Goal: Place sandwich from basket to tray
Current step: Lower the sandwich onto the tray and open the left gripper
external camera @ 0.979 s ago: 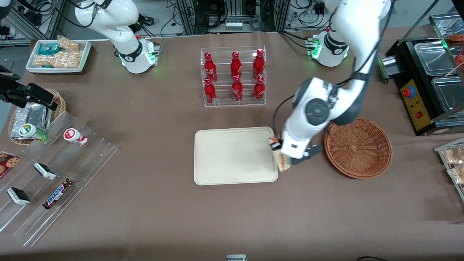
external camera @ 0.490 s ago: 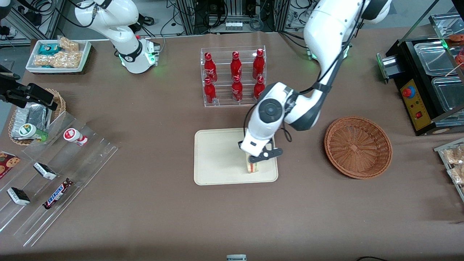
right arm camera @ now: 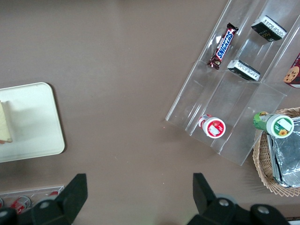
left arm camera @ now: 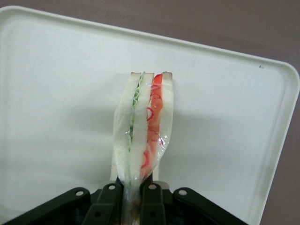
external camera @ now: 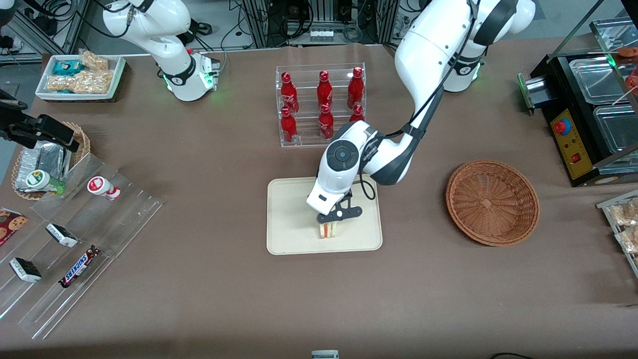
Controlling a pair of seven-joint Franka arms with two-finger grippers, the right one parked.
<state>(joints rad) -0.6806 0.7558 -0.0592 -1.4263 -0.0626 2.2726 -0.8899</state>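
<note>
My left gripper (external camera: 334,218) is over the cream-beige tray (external camera: 289,234) and is shut on the wrapped sandwich (external camera: 327,230), which hangs below it with its edge low over the tray's near part. In the left wrist view the sandwich (left arm camera: 143,126) shows pale bread with green and red layers, and the black fingers (left arm camera: 108,199) pinch its wrap at the gripper (left arm camera: 132,197), with the tray (left arm camera: 61,93) underneath. The sandwich's edge also shows in the right wrist view (right arm camera: 4,124). The reddish-brown wicker basket (external camera: 492,202) lies empty toward the working arm's end.
A clear rack of red bottles (external camera: 321,104) stands farther from the camera than the tray. Clear stepped shelves with snack bars (external camera: 75,234), a small wicker basket with foil packets (external camera: 45,157) and a white snack bin (external camera: 79,77) lie toward the parked arm's end. A black appliance (external camera: 588,114) stands near the basket.
My left gripper has carried the sandwich from the tray's edge nearest the basket to above the tray's middle, and it now hangs lower over the tray.
</note>
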